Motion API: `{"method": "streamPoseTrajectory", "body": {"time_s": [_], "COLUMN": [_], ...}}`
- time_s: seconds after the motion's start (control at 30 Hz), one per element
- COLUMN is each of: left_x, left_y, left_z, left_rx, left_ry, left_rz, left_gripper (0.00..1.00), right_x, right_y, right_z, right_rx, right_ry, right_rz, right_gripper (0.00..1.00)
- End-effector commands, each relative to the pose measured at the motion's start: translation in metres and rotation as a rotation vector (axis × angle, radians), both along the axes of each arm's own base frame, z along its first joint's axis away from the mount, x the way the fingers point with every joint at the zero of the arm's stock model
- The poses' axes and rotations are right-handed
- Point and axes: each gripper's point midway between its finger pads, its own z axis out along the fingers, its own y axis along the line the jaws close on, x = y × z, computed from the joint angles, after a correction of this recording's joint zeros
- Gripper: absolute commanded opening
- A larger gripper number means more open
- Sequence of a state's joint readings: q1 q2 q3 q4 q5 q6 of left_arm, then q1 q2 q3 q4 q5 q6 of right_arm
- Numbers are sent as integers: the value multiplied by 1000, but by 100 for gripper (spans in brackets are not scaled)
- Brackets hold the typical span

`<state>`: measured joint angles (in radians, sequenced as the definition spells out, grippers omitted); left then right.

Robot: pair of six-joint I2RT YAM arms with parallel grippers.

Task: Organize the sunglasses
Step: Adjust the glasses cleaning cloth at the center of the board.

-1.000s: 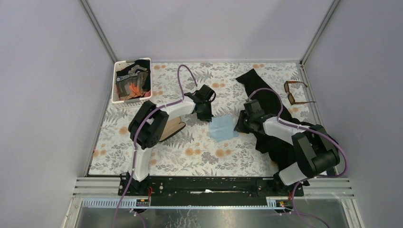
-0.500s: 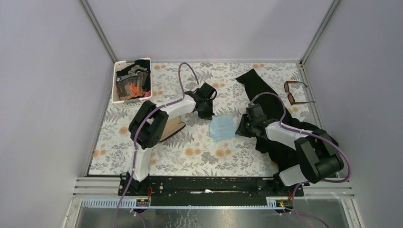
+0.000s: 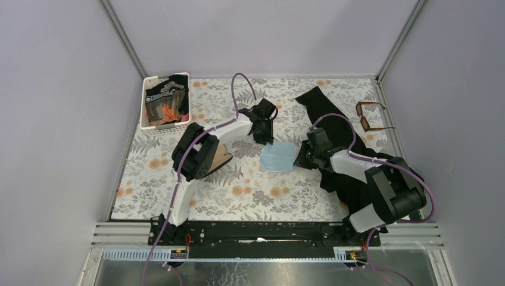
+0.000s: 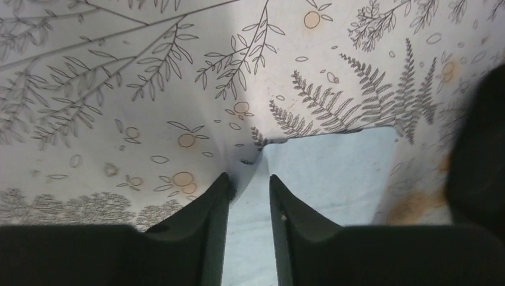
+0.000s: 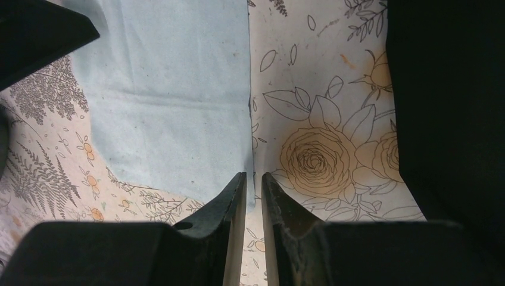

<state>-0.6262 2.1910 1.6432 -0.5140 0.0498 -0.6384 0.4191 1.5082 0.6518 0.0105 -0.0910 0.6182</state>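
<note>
Step in hand: judging by where the arms are, this is cloth handling, an early step; the glasses themselves are not yet touched.
Sunglasses [image 3: 370, 116]: they lie with their arms spread at the far right corner of the desk [image 3: 250, 192], just beside the black fabric [image 3: 324, 107] and well apart from both robot arms.
Light-blue cloth [image 3: 279, 158]: it sits mid-desk between the two arms, and its far edge looks slightly raised.
Left fingers [image 4: 219, 196]: they are drawn close with only a narrow gap. The cloth's far corner sits in that gap, and they are opening around it. The floral cover puckers beside one tip and may get caught.
Right fingers [image 5: 234, 192]: they are almost together, clamped on the cloth's right-hand edge, next to the black fabric.
White basket [image 3: 147, 101]: it stands at the far left corner holding dark items and plays no part in this step.
Next move, as I judge it: lift or fold the cloth with both arms moving evenly, so neither pinch slips and the desk cover does not come up with it. The right arm then has to reach out to the far right corner for the glasses.
Care needed: the thin frame lies close to the wall, so approach room there is tight.
</note>
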Motion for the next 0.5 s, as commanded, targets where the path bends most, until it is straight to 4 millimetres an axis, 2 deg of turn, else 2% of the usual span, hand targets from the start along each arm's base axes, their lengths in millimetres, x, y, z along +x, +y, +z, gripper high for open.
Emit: {"method": "streamPoseTrajectory", "body": {"time_s": [0.0,0.07,0.17,0.23,0.33,0.47], "left_x": [14,13,3,-8,-32,-64], "left_y": [12,15,22,27,35,43], "left_z": [30,49,72,78,72,49], "left_rx": [40,31,2,-16,-35,-51], "left_ry": [-74,-108,-140,-136,-92,-17], "left_rz": [21,28,40,43,29,30], "left_gripper": [44,55,57,57,56,56], "right_x": [-12,-12,-9,-7,-4,-3], "right_y": [-10,-10,-6,-1,6,17], "right_z": [3,12,24,29,27,23], "right_rx": [-31,-22,1,25,49,77], "right_ry": [30,12,-12,-17,-5,6], "right_rz": [-16,-16,-14,-6,3,18], "right_gripper": [23,23,24,24,24,24]}}
